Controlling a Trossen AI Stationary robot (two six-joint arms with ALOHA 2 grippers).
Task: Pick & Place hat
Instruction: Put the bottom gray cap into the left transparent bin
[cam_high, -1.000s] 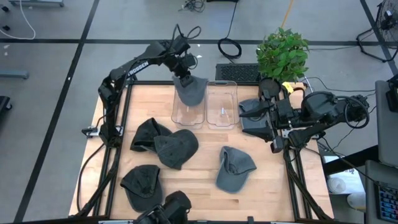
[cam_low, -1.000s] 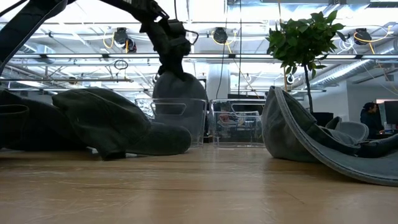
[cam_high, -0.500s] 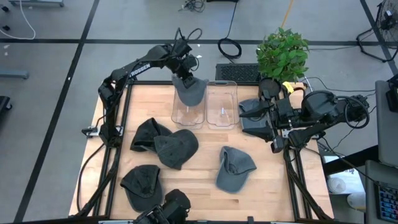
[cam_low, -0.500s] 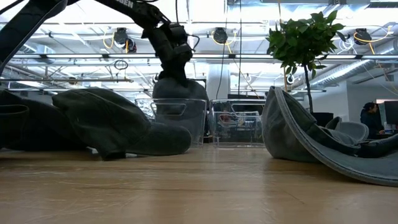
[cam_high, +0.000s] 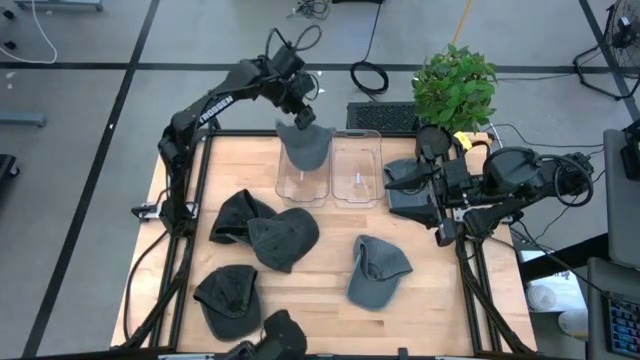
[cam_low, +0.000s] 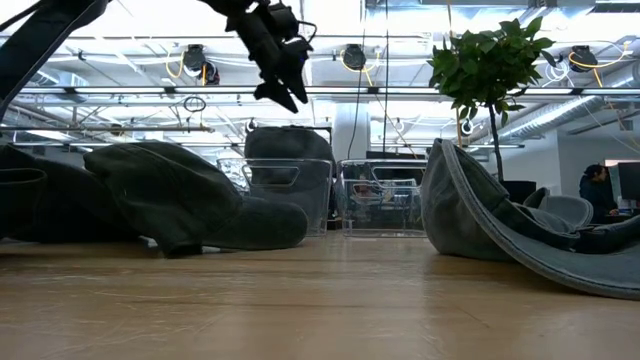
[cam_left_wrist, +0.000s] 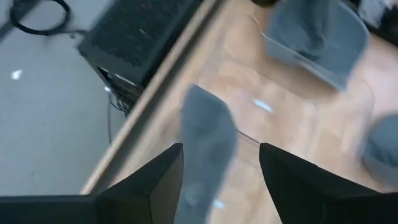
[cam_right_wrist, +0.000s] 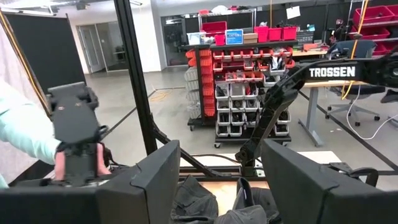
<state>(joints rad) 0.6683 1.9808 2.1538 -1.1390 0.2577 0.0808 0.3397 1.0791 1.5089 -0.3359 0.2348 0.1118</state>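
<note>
Your left gripper (cam_high: 303, 112) has just let go. A second ago it was clamped on the hat (cam_high: 306, 147) and pressing it down into the left bin (cam_high: 301, 186); now the fingers (cam_left_wrist: 149, 186) stand apart with nothing between them, and the arm has lifted clear, as the low view shows with open air between gripper and cap. The hat sits in the bin at 12 o'clock on the table (cam_high: 440, 300), its crown bulging above the rim (cam_low: 290, 165) and draping over the far edge. I judge this placement done, though the hat rides high and could slide off the back edge if bumped.

The right bin (cam_high: 357, 168) beside it holds no hat. The other hats still lie on the wood: a pair (cam_high: 265, 232) at 9 o'clock, one (cam_high: 229, 300) at 7 o'clock, one (cam_high: 376, 270) at 5 o'clock, one at 2 o'clock.

Your right gripper (cam_right_wrist: 219, 180) waits high over the table's 2 o'clock side, fingers parted and holding nothing.

For room: the middle of the table is open, so a straight run from 12 toward 9 o'clock looks clean. Watch the bin walls as you pull away, the frame rail (cam_high: 190, 190) along 9 o'clock, and the plant (cam_high: 455, 85) at 1 o'clock. A person's sleeve (cam_right_wrist: 25, 134) shows at 6 o'clock, off the table.
</note>
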